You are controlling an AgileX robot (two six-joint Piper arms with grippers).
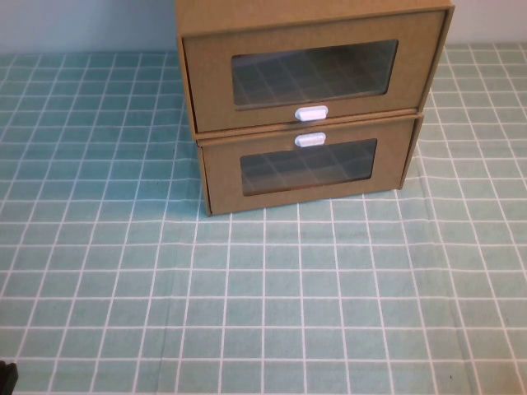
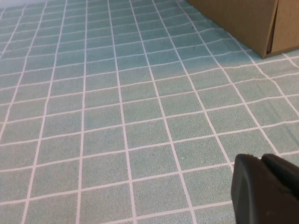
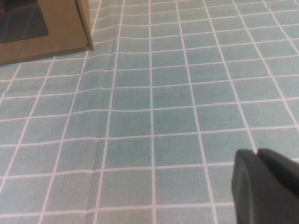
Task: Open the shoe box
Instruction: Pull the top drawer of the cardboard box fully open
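Observation:
Two brown cardboard shoe boxes are stacked at the back of the table, the upper box (image 1: 313,70) on the lower box (image 1: 309,169). Each front has a dark clear window and a small white handle, the upper handle (image 1: 311,113) just above the lower handle (image 1: 310,139). Both fronts look closed. My left gripper (image 2: 260,158) is shut and holds nothing, low over the cloth, well short of the lower box's corner (image 2: 243,21). My right gripper (image 3: 257,151) is also shut and holds nothing, far from the box corner (image 3: 42,28). Neither gripper's fingers show in the high view.
A teal cloth with a white grid (image 1: 272,288) covers the whole table in front of and beside the boxes. A dark bit of the left arm (image 1: 6,376) shows at the near left corner. A pale wall stands behind the boxes.

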